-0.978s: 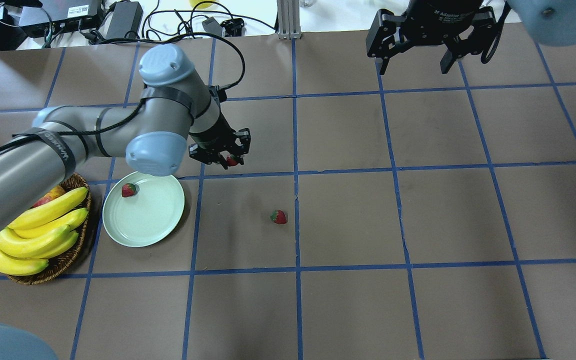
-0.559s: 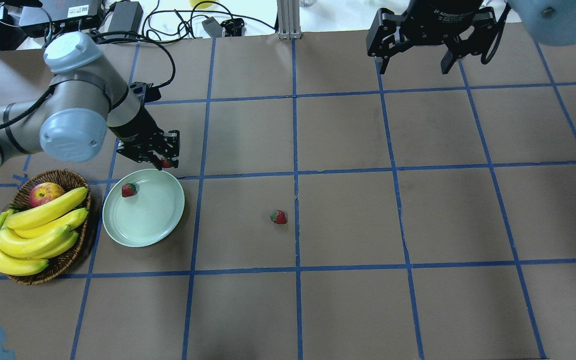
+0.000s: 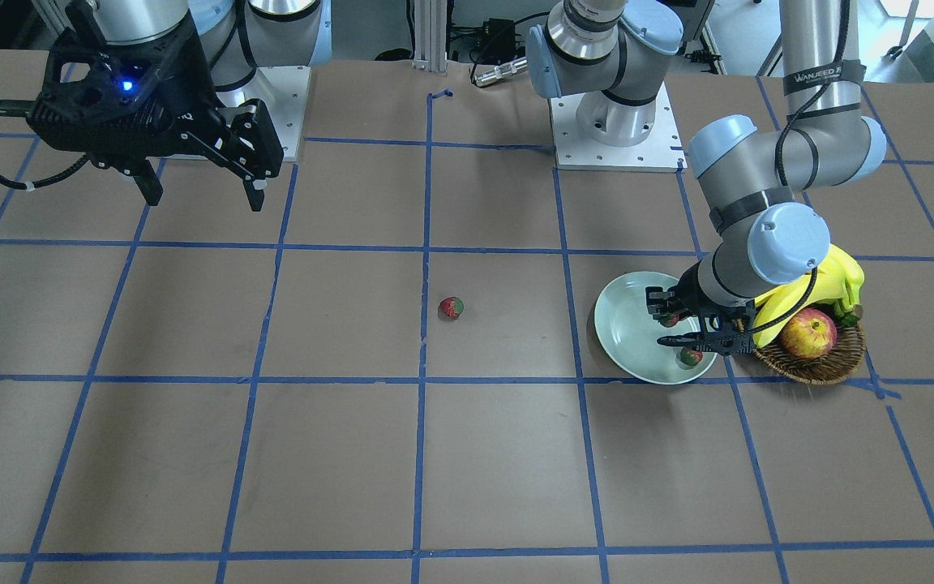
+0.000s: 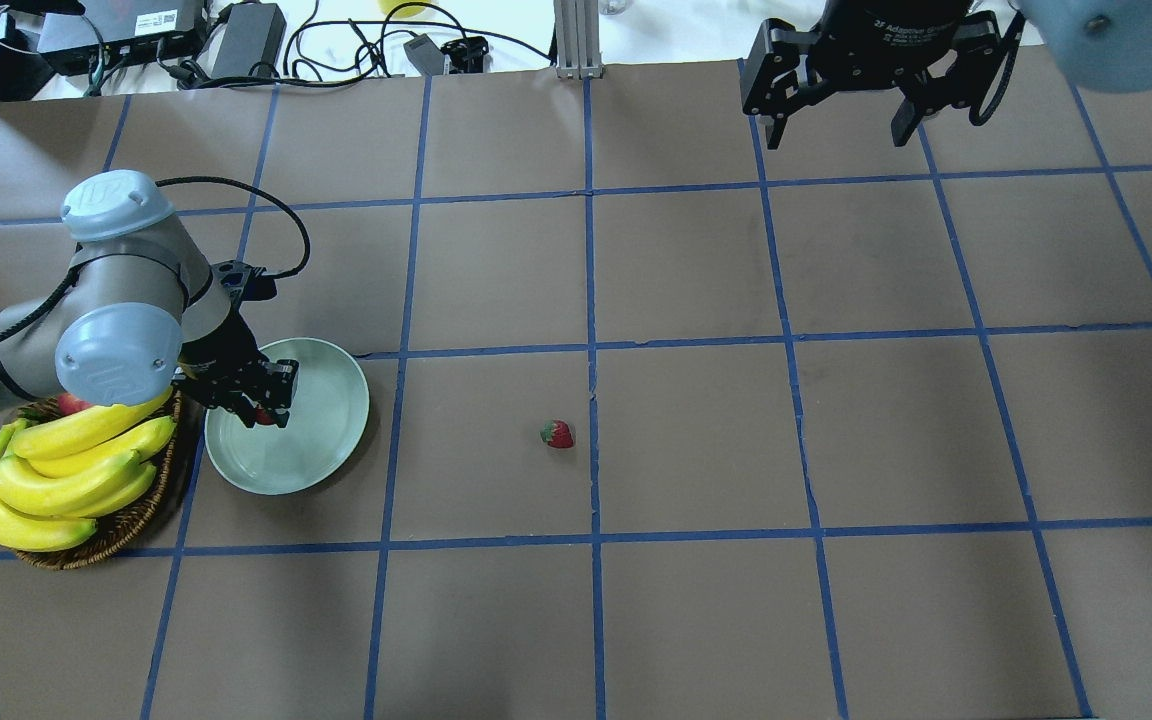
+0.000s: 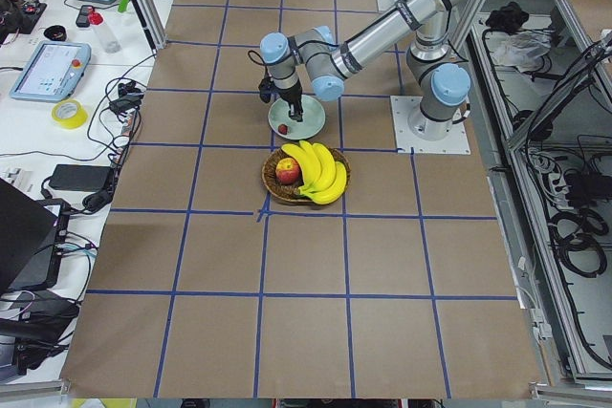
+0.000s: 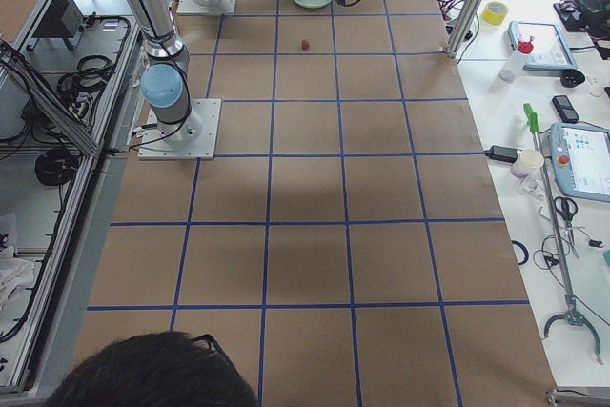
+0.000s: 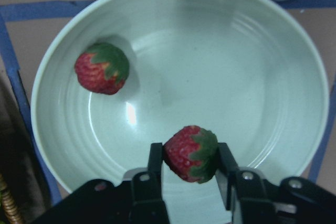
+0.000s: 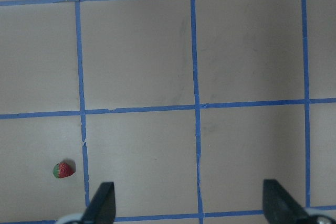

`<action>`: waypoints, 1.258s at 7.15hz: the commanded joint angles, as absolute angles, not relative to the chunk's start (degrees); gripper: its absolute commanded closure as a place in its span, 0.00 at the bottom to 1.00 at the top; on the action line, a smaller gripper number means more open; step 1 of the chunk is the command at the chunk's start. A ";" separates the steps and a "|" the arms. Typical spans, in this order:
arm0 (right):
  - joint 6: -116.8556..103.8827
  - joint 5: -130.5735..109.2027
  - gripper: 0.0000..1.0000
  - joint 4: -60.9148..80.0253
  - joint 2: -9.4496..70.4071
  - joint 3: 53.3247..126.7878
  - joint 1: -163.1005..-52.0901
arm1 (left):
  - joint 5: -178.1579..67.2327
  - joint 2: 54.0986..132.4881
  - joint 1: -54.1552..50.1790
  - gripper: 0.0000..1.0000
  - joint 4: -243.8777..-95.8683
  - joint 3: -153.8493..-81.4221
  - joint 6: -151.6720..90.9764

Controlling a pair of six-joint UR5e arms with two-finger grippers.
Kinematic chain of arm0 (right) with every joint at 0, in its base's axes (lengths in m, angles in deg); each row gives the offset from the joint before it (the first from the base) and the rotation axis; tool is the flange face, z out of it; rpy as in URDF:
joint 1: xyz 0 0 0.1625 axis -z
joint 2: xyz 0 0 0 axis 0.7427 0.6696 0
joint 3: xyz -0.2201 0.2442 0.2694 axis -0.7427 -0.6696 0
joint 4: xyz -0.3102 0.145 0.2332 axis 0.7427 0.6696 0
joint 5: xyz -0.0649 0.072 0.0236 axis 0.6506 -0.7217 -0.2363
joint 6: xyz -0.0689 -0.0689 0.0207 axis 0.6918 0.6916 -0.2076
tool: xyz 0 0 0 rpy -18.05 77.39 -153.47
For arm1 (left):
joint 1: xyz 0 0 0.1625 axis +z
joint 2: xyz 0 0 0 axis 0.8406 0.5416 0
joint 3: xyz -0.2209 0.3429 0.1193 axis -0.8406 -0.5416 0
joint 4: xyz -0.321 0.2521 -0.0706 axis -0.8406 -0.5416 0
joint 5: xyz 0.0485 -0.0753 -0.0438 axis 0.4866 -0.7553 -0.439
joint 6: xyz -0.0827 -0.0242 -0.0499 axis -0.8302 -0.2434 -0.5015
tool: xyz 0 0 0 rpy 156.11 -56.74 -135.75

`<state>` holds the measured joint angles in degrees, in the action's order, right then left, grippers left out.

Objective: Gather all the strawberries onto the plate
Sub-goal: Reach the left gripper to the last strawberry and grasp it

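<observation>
My left gripper (image 4: 264, 405) is shut on a strawberry (image 7: 191, 153) and holds it just above the pale mint plate (image 4: 326, 400), over its left part. A second strawberry (image 7: 102, 68) lies in the plate; the front-facing view shows it under the gripper (image 3: 688, 355). The third strawberry (image 4: 557, 434) lies on the brown table, about one grid square to the right of the plate, and also shows in the right wrist view (image 8: 63, 170). My right gripper (image 4: 841, 130) is open and empty, high over the far right of the table.
A brown wicker basket (image 4: 136, 520) with bananas (image 4: 66, 470) and an apple (image 3: 807, 334) stands right next to the plate's left side, under my left arm. Cables and boxes lie beyond the table's far edge.
My left gripper has carried the strawberry leftward and nearer, from beyond the plate's far right rim to over the plate's left part. The right arm has hardly moved.
</observation>
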<state>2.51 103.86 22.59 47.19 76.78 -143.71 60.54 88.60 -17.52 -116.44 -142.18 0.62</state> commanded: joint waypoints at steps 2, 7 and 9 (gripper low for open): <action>4.57 104.97 0.00 22.46 47.16 76.69 -143.59 | 61.00 88.82 -18.11 0.30 -115.56 -141.72 -0.49; 4.21 104.18 0.00 22.54 47.16 76.87 -143.76 | 51.10 89.42 -43.84 0.27 -115.29 -134.43 -38.85; 3.86 103.40 0.00 22.72 47.07 77.13 -143.76 | 43.60 93.10 -47.89 0.28 -109.26 -134.94 -49.23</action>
<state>4.03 103.88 22.59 47.09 77.03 -143.76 47.13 90.68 -45.01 -112.73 -134.85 -42.63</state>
